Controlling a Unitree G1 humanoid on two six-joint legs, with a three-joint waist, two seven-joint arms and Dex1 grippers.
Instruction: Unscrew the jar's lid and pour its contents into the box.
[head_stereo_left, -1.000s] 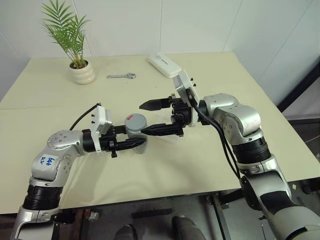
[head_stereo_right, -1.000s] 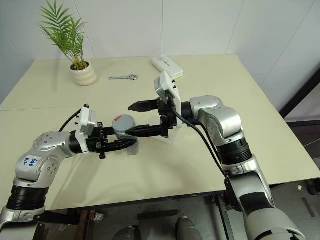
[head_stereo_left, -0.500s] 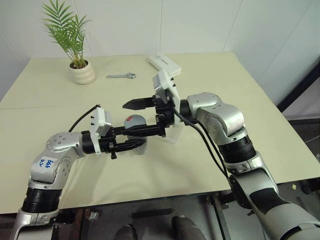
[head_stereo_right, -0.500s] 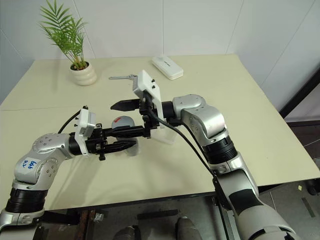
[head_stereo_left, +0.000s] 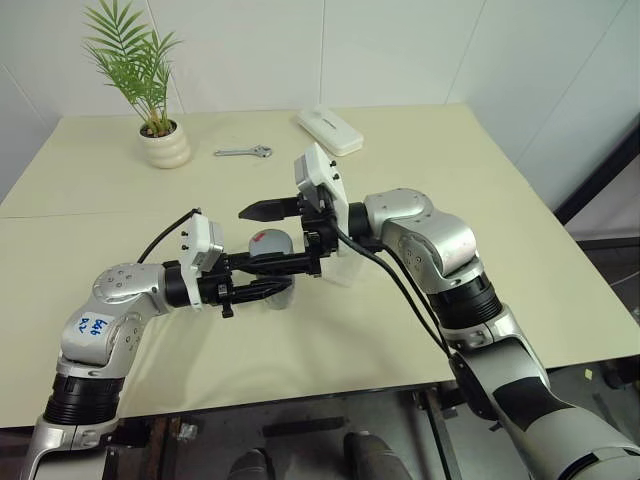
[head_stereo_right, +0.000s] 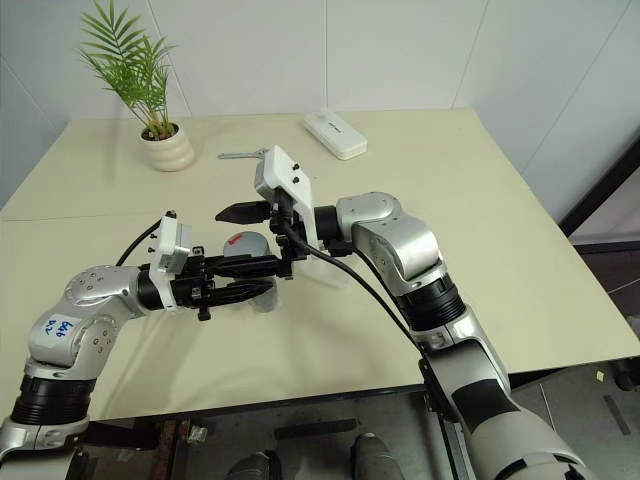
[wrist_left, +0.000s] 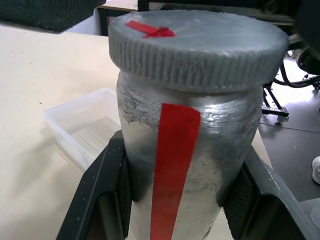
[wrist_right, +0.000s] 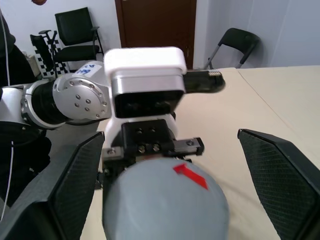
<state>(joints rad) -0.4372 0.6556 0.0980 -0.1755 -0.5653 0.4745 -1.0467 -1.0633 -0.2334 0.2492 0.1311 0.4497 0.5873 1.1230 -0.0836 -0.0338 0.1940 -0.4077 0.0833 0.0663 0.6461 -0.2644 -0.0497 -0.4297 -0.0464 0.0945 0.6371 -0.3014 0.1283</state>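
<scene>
Jar (wrist_left: 187, 150) sits pinched at its body by the left hand (head_stereo_left: 262, 286), just above the counter (head_stereo_left: 420, 170) near its middle, so the body cannot spin when the cap is twisted. Lid (wrist_left: 197, 45) is on, its ribbed rim free above the left fingers (wrist_left: 102, 185), which leaves room for a grip from the other side. Right hand (head_stereo_left: 265, 238) comes in level from 3 o'clock, fingers spread wide, one above and one below the lid in the head views; in its wrist view they flank the lid without touching. I judge it is lining up to close on the rim and turn. Box (wrist_left: 85, 127) lies on the counter just beyond the jar at about 3 o'clock, close enough for a short tip once the lid comes off.
</scene>
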